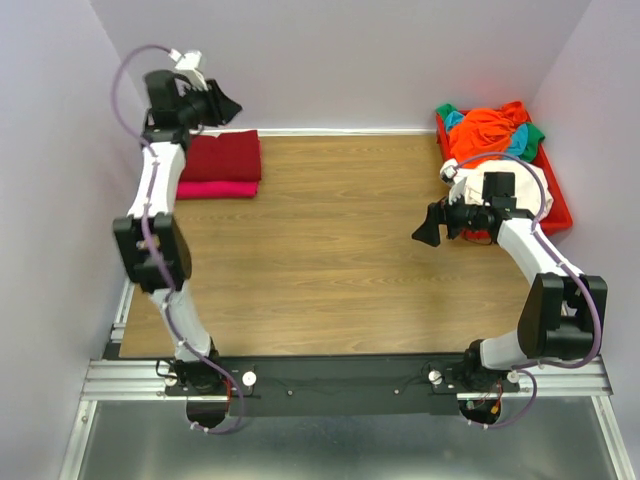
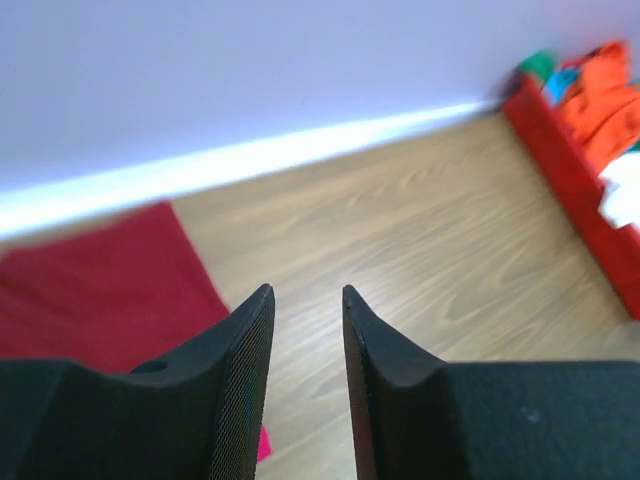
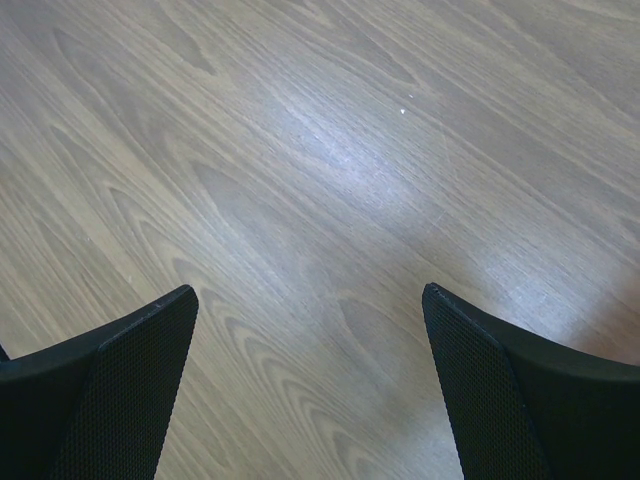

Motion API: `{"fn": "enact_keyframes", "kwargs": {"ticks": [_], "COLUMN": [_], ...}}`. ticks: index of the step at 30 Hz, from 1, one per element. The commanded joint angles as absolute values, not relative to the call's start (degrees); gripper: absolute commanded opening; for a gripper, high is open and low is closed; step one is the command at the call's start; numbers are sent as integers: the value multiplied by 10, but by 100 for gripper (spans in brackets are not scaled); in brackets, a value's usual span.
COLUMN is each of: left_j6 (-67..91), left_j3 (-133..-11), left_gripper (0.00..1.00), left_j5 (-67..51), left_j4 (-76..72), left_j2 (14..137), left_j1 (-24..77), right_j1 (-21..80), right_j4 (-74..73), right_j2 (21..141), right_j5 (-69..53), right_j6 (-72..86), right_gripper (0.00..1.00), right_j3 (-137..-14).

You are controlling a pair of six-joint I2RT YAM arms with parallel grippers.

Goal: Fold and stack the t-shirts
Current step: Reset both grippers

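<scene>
cloth t-shirts point(image 1: 490, 135) heaped in the red tray point(image 1: 558, 207) look limp, light; pinch a loose edge. right tool point(image 3: 308, 290) spread wide, left tool point(image 2: 308, 290) narrowly parted, both empty.

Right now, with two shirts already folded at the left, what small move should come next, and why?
Probably turn the right arm toward the tray and lower its jaws onto the orange shirt atop the pile. Those jaws stand wide open and empty over bare table, unfolded shirts wait in the tray, and the maroon shirt lies folded on the pink shirt.
</scene>
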State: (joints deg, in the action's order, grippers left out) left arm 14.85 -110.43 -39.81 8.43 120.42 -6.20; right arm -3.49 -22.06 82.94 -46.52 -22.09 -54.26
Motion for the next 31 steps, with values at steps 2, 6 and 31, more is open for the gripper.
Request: {"fn": "enact_keyframes", "kwargs": {"ticks": [2, 6, 31], "left_j6": [70, 56, 28], "left_j3": [-939, -756, -350], "left_gripper": [45, 70, 98], "left_j5": [-291, -212, -142], "left_j4": [20, -48, -88], "left_j2": [970, 811, 354], "left_j1": [-67, -70, 52], "right_j1": [-39, -40, -42], "right_j4": [-229, -228, -174], "right_j2": [808, 783, 542], "right_j5": [-443, -417, 56], "right_j6": [-243, -261, 40], "right_gripper": [99, 100, 100], "right_j3": [-552, -549, -543]}}
